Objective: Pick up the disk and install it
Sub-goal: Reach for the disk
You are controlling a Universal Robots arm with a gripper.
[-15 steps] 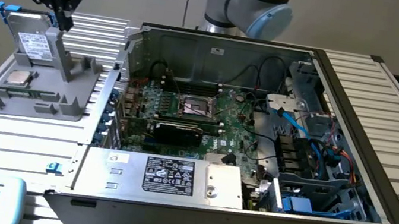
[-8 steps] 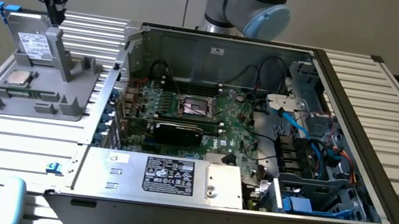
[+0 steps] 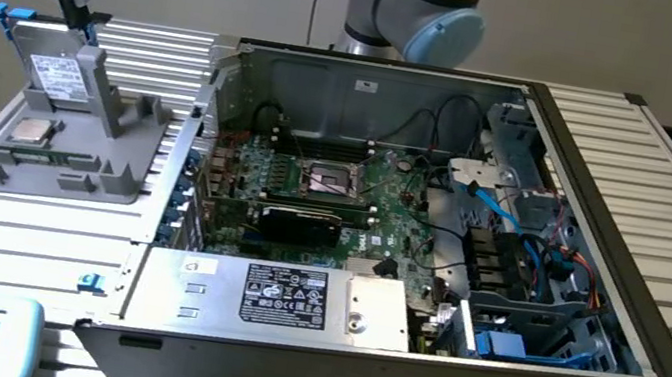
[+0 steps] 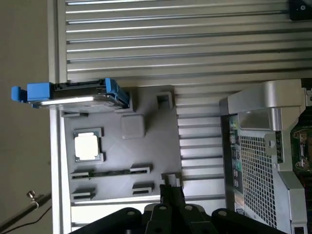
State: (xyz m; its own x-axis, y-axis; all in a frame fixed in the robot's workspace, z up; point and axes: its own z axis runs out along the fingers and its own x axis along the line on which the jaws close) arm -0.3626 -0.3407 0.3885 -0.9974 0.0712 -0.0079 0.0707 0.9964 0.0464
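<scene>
The gripper (image 3: 77,8), clenched shut and empty, hung at the approach stage of the pick-up, with the disk (image 3: 55,71) standing upright in the grey fixture (image 3: 109,168) just below its fingertips, ungrasped; a grasp was judged to require parting the fingers and aligning them over its top edge.
</scene>
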